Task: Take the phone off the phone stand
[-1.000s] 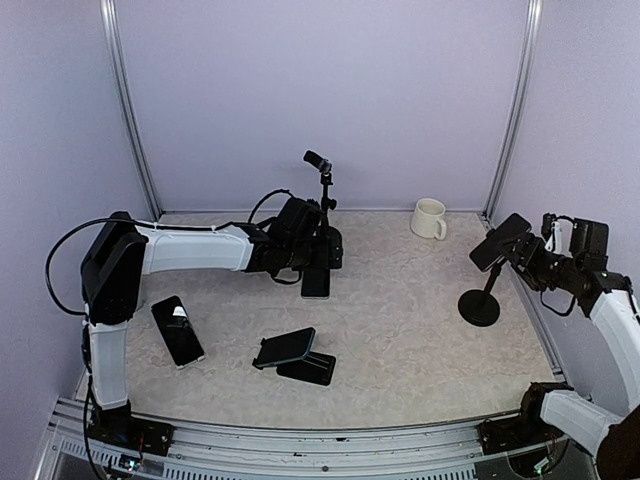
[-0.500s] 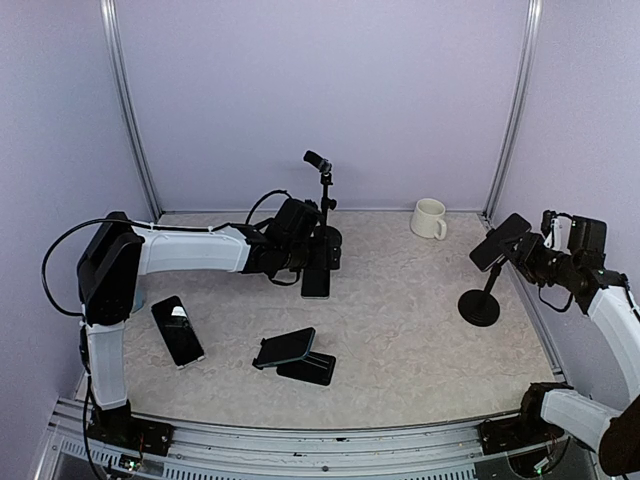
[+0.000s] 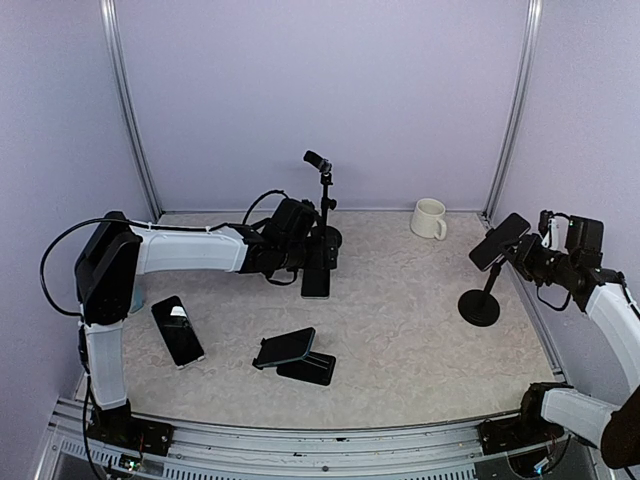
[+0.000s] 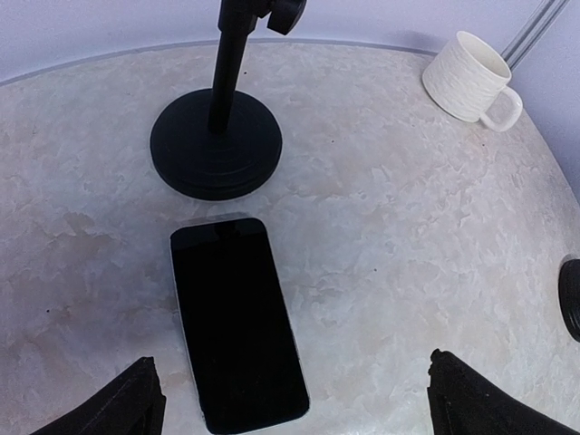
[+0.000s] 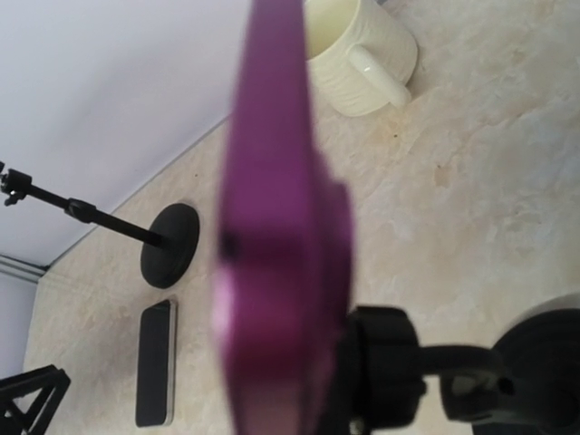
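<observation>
A: How far along is it?

B: Partway, I'd judge. The tall stand [image 3: 323,195] at the upper middle of the overhead view is bare. A black phone [image 4: 237,322] lies flat on the table just beside its base. The left gripper [image 4: 294,403] hovers over it with fingers [image 4: 136,403] spread wide, holding nothing.

A: And what's left?

B: The purple phone [image 5: 272,227] sits on the right stand [image 3: 481,298], at the right edge of the overhead view. The right gripper [image 3: 530,255] is close against it, but I can't tell whether it's pinching — no fingertips show.

A: The count?

B: Four phones — those two, a third phone [image 3: 285,346] on the low stand [image 3: 308,368] at lower middle, and a fourth phone [image 3: 177,330] flat at lower left. Three stands, one mug [image 3: 429,218].
</observation>
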Robot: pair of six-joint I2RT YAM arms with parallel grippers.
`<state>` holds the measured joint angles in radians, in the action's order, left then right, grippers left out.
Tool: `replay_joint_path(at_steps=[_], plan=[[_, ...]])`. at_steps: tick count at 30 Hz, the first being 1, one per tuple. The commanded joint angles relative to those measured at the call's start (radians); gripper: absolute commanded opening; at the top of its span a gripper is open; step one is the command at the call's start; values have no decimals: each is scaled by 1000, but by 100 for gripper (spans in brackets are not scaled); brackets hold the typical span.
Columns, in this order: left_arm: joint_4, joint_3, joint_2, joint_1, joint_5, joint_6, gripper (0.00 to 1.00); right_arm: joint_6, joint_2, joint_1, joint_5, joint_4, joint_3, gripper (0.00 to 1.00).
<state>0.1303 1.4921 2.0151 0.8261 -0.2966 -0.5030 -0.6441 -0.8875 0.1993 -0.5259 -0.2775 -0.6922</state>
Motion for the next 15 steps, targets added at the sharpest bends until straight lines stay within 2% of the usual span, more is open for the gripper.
replay_joint_path(at_steps=[1,9,15], plan=[[-36,-25,-57,-2,-2,26,99,20,2,12,-51,45,5,28],[-72,-44,-76,6,31,55,99,14,8,11,-143,102,16,17],[-80,-34,-82,20,53,74,99,12,-1,-14,-178,146,8,14]])
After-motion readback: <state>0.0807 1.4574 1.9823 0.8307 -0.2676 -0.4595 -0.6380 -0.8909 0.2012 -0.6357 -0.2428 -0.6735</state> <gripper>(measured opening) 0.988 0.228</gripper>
